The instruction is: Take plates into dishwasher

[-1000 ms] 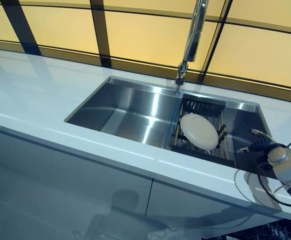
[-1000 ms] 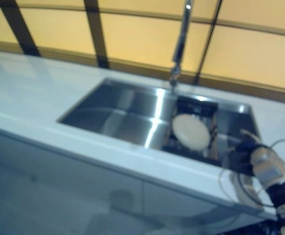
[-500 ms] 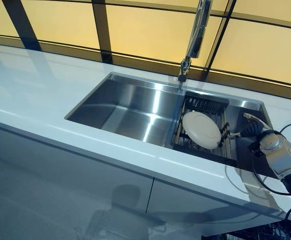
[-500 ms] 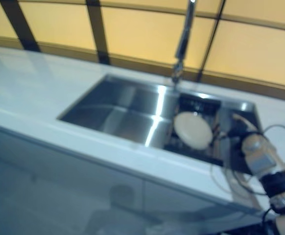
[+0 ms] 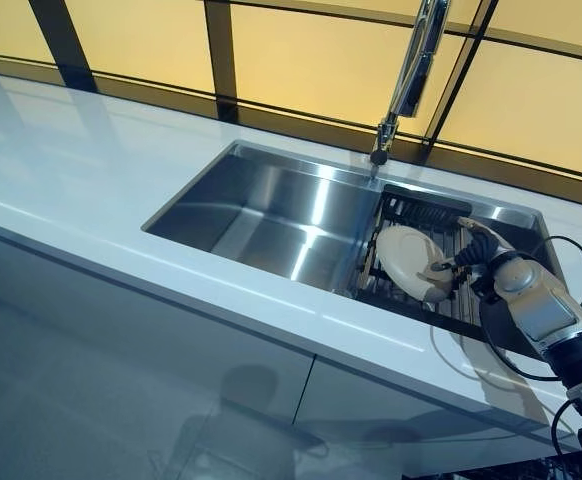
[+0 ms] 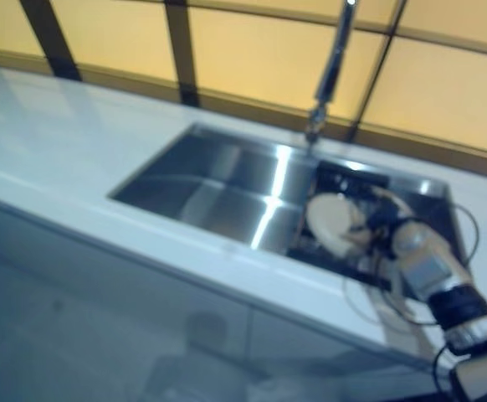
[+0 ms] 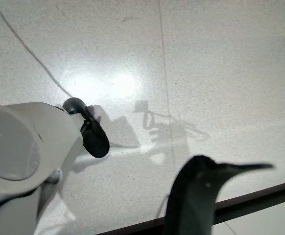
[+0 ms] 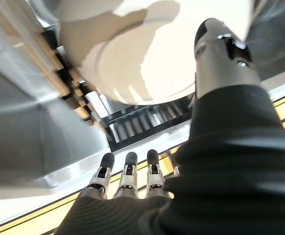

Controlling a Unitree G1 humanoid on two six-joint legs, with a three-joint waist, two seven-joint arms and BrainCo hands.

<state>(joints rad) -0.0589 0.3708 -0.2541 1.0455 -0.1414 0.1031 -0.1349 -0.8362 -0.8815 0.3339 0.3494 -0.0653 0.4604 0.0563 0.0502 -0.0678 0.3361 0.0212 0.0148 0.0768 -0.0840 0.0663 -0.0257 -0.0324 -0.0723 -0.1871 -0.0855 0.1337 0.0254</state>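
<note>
A white round plate [image 5: 406,258] lies tilted on a black dish rack [image 5: 421,212] in the right part of a steel sink [image 5: 261,210]. My right hand [image 5: 468,258] has reached over the sink's right side and is at the plate's right edge. In the right wrist view its thumb [image 8: 216,54] lies across the plate's face [image 8: 147,58], and its fingers [image 8: 128,176] are straight and apart from the plate. The left wrist view shows only floor and light grey and dark parts of my left hand [image 7: 196,196]; its fingers are hidden.
A tall faucet [image 5: 411,70] stands behind the sink, above the rack. A white counter [image 5: 61,170] runs along the left and front of the sink. Yellow window panes with dark frames [image 5: 221,60] rise behind it.
My right hand has moved from the sink's right end leftward over the rack to the plate's edge. The camera has shifted a little.
</note>
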